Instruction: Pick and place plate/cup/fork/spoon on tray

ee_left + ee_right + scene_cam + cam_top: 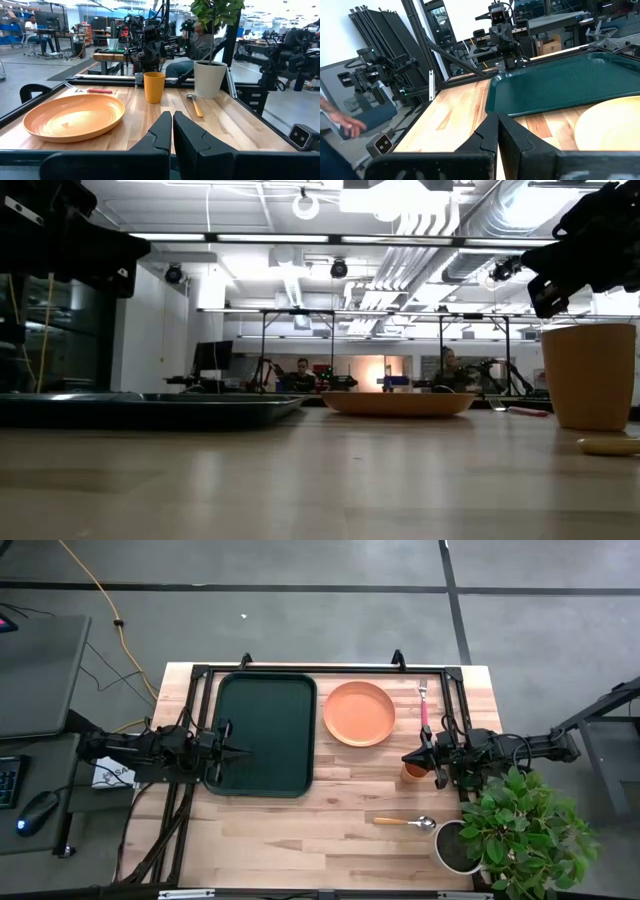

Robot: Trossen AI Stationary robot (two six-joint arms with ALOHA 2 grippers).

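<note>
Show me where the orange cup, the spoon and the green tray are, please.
cup (pixel 154 86), left wrist view, middle of its side wall.
spoon (pixel 404 822), high view, its orange-tan handle.
tray (pixel 262 730), high view, bare middle of its floor.

Potted plant (pixel 520 825) sat on the wood table (pixel 330 830), just beside the right gripper (pixel 407 757), toward the near edge. Yellow cable (pixel 95 585) ran on the floor, well past the left gripper (pixel 243 751). Mouse (pixel 38 810) lay on the side desk behind it.
</note>
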